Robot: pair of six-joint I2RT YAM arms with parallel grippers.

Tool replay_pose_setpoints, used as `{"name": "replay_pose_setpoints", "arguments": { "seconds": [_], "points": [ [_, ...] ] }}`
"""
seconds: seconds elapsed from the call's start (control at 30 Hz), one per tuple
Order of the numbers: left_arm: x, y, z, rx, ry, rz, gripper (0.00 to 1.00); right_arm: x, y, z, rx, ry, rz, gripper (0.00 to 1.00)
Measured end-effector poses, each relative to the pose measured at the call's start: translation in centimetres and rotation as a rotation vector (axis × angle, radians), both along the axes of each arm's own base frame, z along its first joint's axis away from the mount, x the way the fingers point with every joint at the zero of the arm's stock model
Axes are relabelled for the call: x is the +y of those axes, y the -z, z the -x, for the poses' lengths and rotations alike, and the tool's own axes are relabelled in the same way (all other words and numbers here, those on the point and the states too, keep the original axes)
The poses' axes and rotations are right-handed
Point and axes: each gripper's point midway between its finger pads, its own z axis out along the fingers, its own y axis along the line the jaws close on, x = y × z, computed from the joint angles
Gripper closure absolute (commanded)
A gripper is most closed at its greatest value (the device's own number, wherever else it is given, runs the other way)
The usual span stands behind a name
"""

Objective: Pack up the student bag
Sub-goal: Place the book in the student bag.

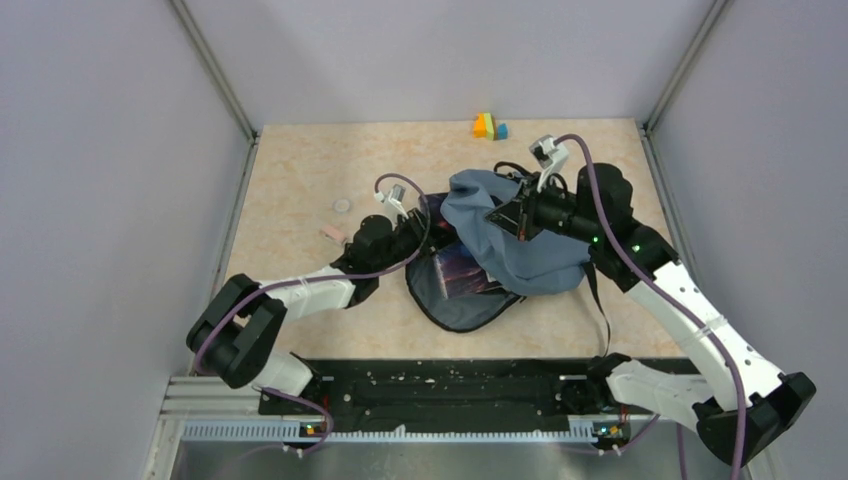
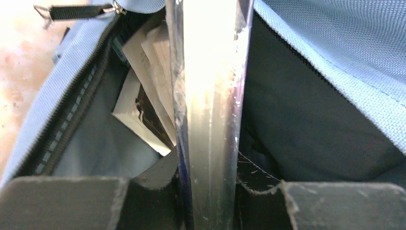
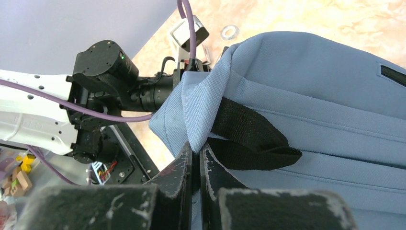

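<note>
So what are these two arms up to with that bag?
They are packing the grey-blue backpack. The right tool pinches a fold of its fabric beside a black strap, holding it up. The left tool grips a thin glossy flat item edge-on at the unzipped opening. Paper booklets already lie inside.

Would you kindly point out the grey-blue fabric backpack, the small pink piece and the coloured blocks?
Grey-blue fabric backpack (image 1: 530, 262): top external view, outer fabric.
Small pink piece (image 1: 332, 232): top external view, its middle.
Coloured blocks (image 1: 484, 125): top external view, orange block.
</note>
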Motion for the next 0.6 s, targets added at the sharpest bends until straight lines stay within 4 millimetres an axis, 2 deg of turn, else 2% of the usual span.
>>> {"name": "replay_pose_setpoints", "arguments": {
  "seconds": [0.13, 0.33, 0.6],
  "points": [
    [0.0, -0.4, -0.9, -0.045, -0.04, 0.007, 1.0, -0.1, 0.2, 0.3, -0.001, -0.003, -0.005, 1.0],
    [-1.0, 0.3, -2.2, -0.043, -0.068, 0.063, 1.0, 0.1, 1.1, 0.2, 0.014, -0.008, -0.019, 1.0],
    [-2.2, 0.1, -2.5, 0.017, -0.067, 0.131, 1.0, 0.2, 1.4, 0.3, 0.02, -0.01, -0.023, 1.0]
  ]
}}
